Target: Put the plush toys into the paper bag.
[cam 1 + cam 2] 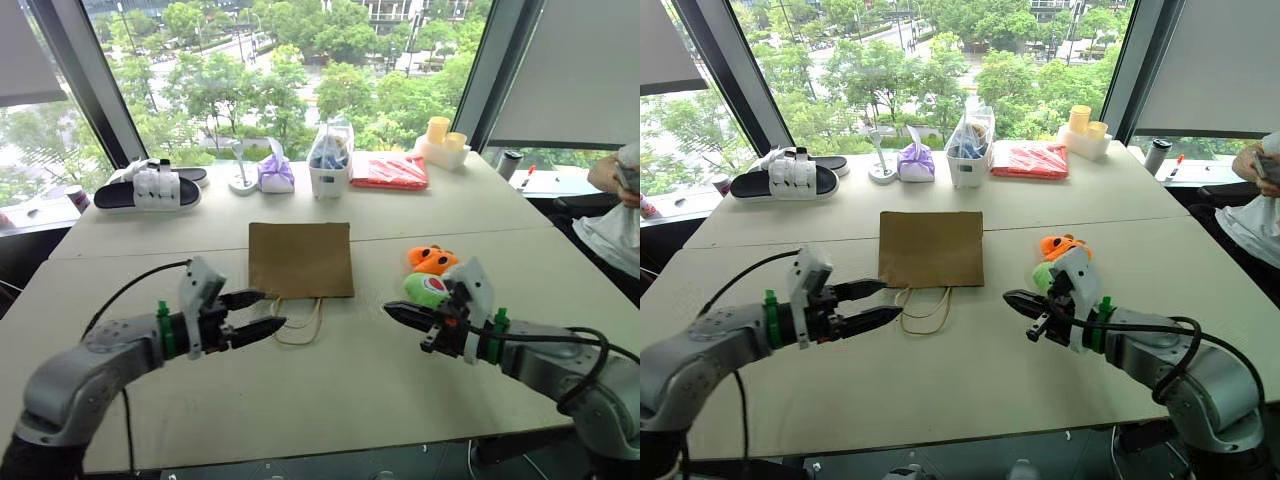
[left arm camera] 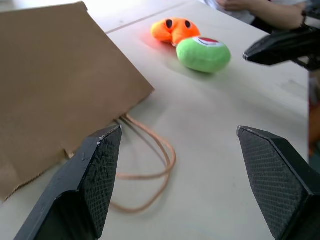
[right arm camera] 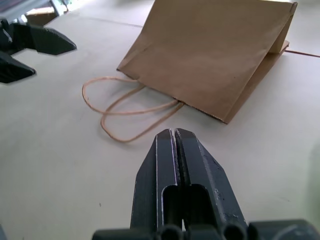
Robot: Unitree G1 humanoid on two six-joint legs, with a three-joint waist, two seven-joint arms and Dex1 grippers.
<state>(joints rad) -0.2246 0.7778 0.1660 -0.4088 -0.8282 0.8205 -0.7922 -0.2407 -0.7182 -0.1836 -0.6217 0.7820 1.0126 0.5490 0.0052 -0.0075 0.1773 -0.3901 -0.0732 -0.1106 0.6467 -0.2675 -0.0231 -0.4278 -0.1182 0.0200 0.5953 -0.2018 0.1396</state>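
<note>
Lying flat on the pale worktop [image 1: 330,390], the paper bag [image 1: 300,259] sat near the middle, its beige cord handles [image 1: 300,322] trailing toward the near edge. The orange plush toy [image 1: 432,259] and the green plush toy [image 1: 425,289] rested touching each other to the right of the bag, orange on the far side, green nearer.

Left tool [image 1: 262,312]: fingers spread well apart, nothing between them, hovering just left of the cord handles and pointing right. In the left wrist view both toys lay beyond its fingers.

Right tool [image 1: 392,311]: fingers pressed fully together, holding nothing, pointing left toward the bag handles, with the green toy just behind it on the far side.

Along the far edge of the worktop, left to right: a black-and-white sandal [image 1: 150,187], a purple tied pouch [image 1: 276,173], a clear container [image 1: 330,160], a flat red packet [image 1: 391,171] and yellow cups [image 1: 445,134]. A person [image 1: 618,215] sat at far right.
</note>
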